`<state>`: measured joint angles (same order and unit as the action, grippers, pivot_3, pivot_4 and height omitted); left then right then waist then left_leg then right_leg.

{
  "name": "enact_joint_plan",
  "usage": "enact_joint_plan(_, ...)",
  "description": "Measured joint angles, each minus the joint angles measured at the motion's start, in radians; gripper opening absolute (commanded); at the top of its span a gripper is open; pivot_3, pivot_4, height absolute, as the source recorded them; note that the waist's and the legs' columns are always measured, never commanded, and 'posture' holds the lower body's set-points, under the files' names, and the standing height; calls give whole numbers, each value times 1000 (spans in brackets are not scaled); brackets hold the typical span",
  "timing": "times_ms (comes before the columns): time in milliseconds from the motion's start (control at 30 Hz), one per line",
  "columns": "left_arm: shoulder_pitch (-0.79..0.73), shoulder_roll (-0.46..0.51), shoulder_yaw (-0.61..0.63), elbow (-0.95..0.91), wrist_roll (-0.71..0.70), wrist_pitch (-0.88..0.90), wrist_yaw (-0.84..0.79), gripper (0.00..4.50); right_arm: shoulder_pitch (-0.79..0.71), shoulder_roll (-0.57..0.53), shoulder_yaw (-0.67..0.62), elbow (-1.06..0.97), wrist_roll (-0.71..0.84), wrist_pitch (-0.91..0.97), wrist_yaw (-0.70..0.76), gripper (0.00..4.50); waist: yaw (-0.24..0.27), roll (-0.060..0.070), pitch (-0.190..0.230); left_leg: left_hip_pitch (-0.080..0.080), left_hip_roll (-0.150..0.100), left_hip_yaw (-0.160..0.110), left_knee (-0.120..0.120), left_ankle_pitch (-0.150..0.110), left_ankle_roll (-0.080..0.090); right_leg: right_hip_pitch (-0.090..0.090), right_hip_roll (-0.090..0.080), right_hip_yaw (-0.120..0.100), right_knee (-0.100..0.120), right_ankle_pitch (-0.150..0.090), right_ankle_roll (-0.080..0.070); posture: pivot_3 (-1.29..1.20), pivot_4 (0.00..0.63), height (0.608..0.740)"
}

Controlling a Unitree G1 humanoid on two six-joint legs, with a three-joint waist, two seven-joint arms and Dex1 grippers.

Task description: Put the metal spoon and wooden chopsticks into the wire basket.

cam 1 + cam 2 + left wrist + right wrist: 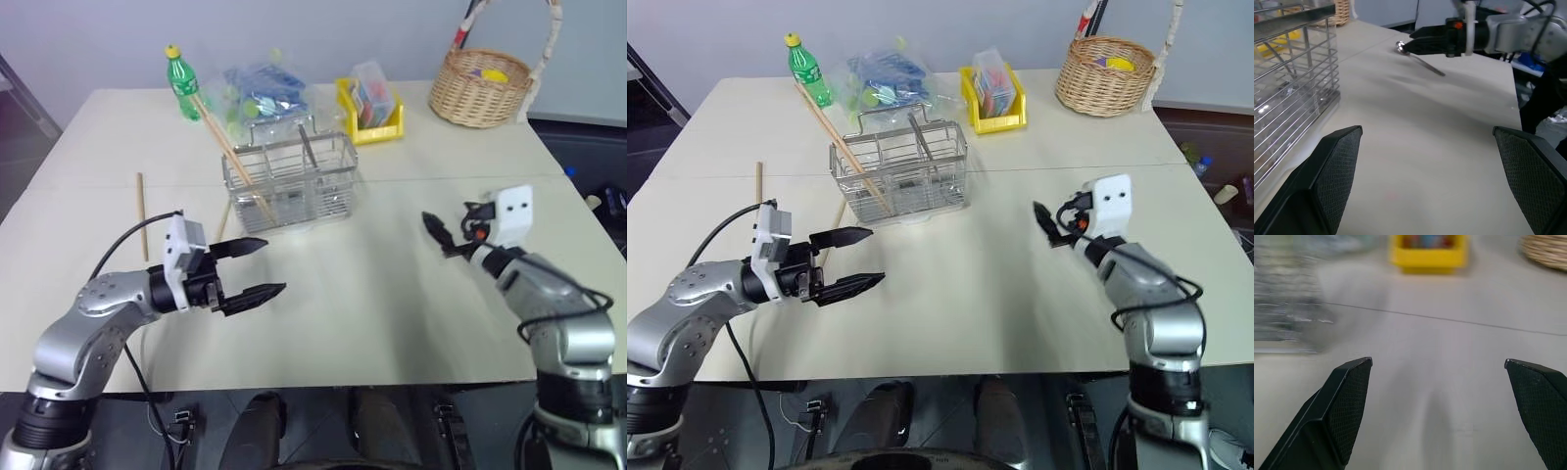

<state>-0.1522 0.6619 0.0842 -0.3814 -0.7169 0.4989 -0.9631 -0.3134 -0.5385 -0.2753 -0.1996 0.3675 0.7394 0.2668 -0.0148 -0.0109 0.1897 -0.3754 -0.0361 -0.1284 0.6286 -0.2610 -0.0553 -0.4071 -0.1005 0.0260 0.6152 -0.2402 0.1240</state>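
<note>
Left gripper and right gripper held wide, nothing gripped. Metal spoon seen flat on table just beneath right fingertips, handle angled back under fingers; right arm judged nearer. One of wooden chopsticks leaned in wire basket.

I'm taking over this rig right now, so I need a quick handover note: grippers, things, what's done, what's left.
Left gripper: open, empty, over the table near the wire basket.
Right gripper: open, empty.
Done: at least one leaning chopstick is in the basket.
Left: a loose chopstick on the table, a second stick beside the basket, and the metal spoon on the table by the right gripper.
</note>
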Motion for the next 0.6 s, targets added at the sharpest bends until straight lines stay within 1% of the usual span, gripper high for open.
enact_joint_plan(133,-36,-22,-25,22,18,-6,2,4500,-88,-28,-18,172,-23,26,-24,4438,-3,0,0,0,0,0,0,0,0,0,0,0,0,0,0,0,150,740)
enact_joint_plan(267,-52,-44,-28,28,34,-9,16,4500,-201,-77,-21,409,-61,41,-38,4438,-4,0,0,0,0,1,0,0,0,0,0,0,0,0,1,0,150,740)
enact_joint_plan(467,-36,-54,-25,19,37,-10,40,4500,-308,-87,-48,587,-72,90,-83,4438,-5,0,0,0,0,1,0,0,0,0,0,0,0,2,3,0,150,740)
enact_joint_plan(600,-36,-54,-22,4,31,-10,36,4500,-346,-69,-48,658,-80,108,-105,4438,-5,0,0,0,0,1,0,0,0,0,0,0,0,2,3,0,150,740)
